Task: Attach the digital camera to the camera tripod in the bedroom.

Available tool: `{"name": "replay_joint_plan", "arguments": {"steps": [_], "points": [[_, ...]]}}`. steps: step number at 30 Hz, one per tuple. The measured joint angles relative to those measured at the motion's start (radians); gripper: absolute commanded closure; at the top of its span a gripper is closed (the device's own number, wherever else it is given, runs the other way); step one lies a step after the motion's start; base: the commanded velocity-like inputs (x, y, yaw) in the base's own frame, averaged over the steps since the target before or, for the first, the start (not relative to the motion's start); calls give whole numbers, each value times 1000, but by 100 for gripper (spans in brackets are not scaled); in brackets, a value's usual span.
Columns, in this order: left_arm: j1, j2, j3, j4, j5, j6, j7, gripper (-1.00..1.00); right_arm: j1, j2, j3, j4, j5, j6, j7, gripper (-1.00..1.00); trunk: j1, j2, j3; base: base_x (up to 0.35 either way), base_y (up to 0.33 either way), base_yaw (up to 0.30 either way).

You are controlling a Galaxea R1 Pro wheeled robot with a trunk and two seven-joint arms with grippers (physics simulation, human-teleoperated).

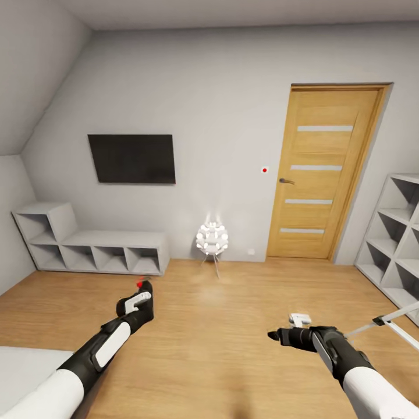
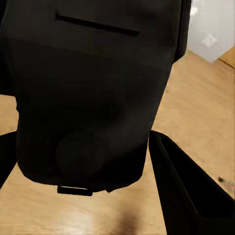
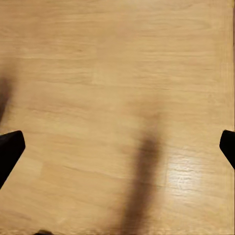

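Note:
The digital camera [image 1: 146, 287], small and black with a red button on top, is held over the wood floor by my left gripper [image 1: 141, 294], which is shut on it. Seen from the left wrist, the camera's dark body [image 2: 88, 98] sits between the fingers [image 2: 188, 193]. My right gripper [image 1: 273, 336] hangs open above bare floor; in the right wrist view its fingertips [image 3: 10, 149] stand far apart with nothing between them. Two silver legs and a black joint of the camera tripod [image 1: 381, 320] reach in from the right edge, just right of my right arm.
A white-ball floor lamp [image 1: 212, 238] stands by the far wall. An oak door [image 1: 323, 174] is shut at the back right. Low grey cube shelves [image 1: 87, 247] sit under a wall TV [image 1: 132, 158]. Taller shelves [image 1: 396, 233] line the right. The bed corner [image 1: 23, 364] is front left.

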Motion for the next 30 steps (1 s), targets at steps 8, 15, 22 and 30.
{"name": "replay_joint_plan", "arguments": {"steps": [8,15,22,30], "points": [[-1,-27,3,500,-2,-46,-34,100,0,-39,4,436,33,-340,-142,-100,0,0,0,2,0,0],[272,-94,10,683,-4,-138,-70,100,271,-35,4,498,41,-416,-256,-100,0,0,0,0,0,0],[342,-103,8,685,8,-168,-71,100,297,-37,3,499,41,-405,-255,-100,0,0,0,0,0,0],[361,-147,10,684,13,-183,-72,100,299,-35,4,500,41,-401,-255,-100,0,0,0,0,0,0]]}}
